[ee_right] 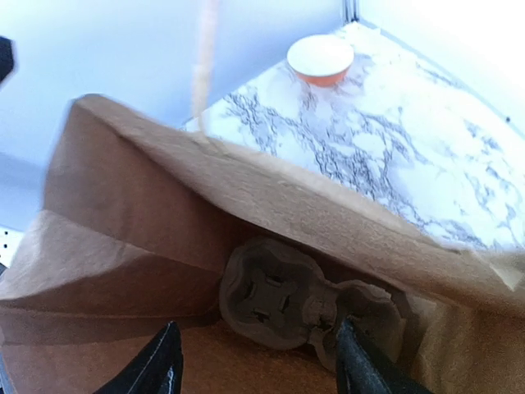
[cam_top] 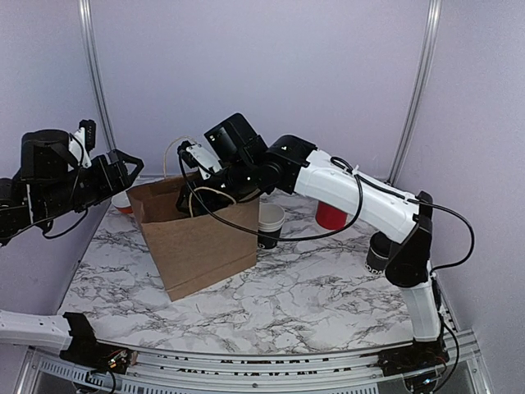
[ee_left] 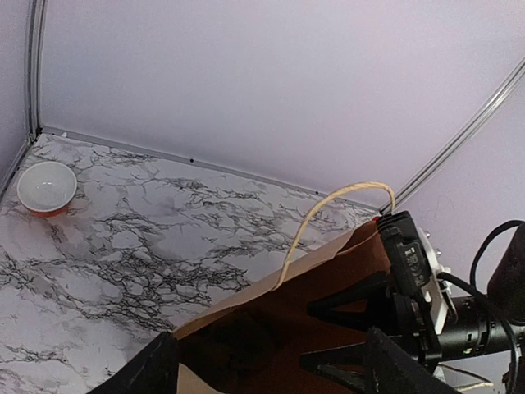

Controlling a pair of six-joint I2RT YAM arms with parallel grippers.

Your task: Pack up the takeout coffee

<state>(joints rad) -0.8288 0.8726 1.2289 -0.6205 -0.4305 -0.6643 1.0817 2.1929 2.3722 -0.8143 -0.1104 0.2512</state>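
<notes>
right hand [ee_right: 258, 361] spread, empty over the carrier [ee_right: 279, 300] in the bag [cam_top: 205, 242] (left hand [cam_top: 123, 168] spread too); next calls for fetching a cup [cam_top: 271, 222].

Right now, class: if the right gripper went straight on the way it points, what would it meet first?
Most likely the cardboard cup carrier at the bottom of the paper bag; the right gripper points into it, though depth is unclear.

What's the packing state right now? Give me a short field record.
bag: brown paper bag, upright, open
in bag: cardboard cup carrier, no cups seen in it
cups outside: pale cup beside bag; black cup farther right
right jaws: open, empty, over bag mouth
left jaws: open, empty, near bag's left rim
</notes>
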